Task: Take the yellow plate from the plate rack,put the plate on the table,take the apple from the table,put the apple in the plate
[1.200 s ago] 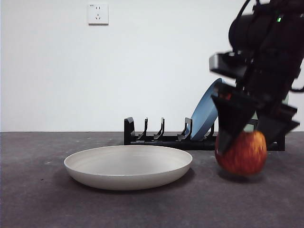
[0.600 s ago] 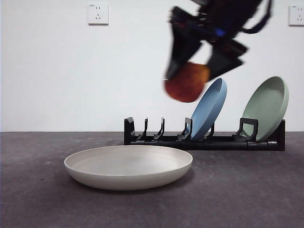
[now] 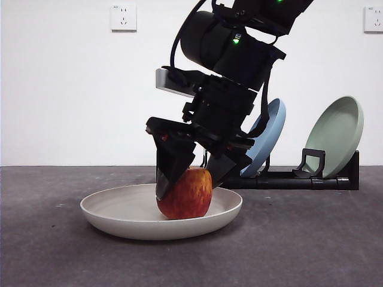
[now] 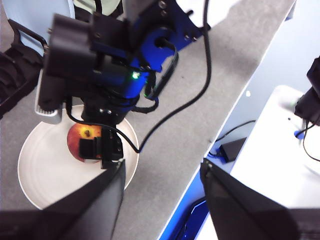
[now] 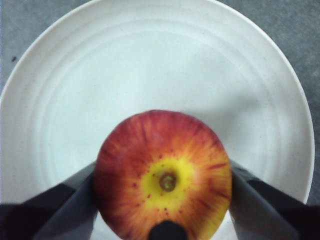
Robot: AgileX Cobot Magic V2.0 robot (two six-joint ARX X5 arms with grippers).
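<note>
The cream yellow plate (image 3: 108,216) lies flat on the dark grey table (image 3: 299,251), left of centre. My right gripper (image 3: 190,182) reaches down from above and is shut on the red apple (image 3: 187,196), holding it low inside the plate. In the right wrist view the apple (image 5: 162,175) sits between the two jaws, stem up, over the middle of the plate (image 5: 150,50). My left gripper (image 4: 162,200) is open and empty, high above the table, looking down on the right arm, the apple (image 4: 80,142) and the plate (image 4: 45,180).
The black plate rack (image 3: 299,179) stands behind the plate at the right. It holds a blue plate (image 3: 268,140) and a pale green plate (image 3: 338,134). The left wrist view shows the table's edge (image 4: 235,95).
The right gripper carried the apple from the table at the right, up and leftward past the rack, then down into the yellow plate. The plate has not moved.
</note>
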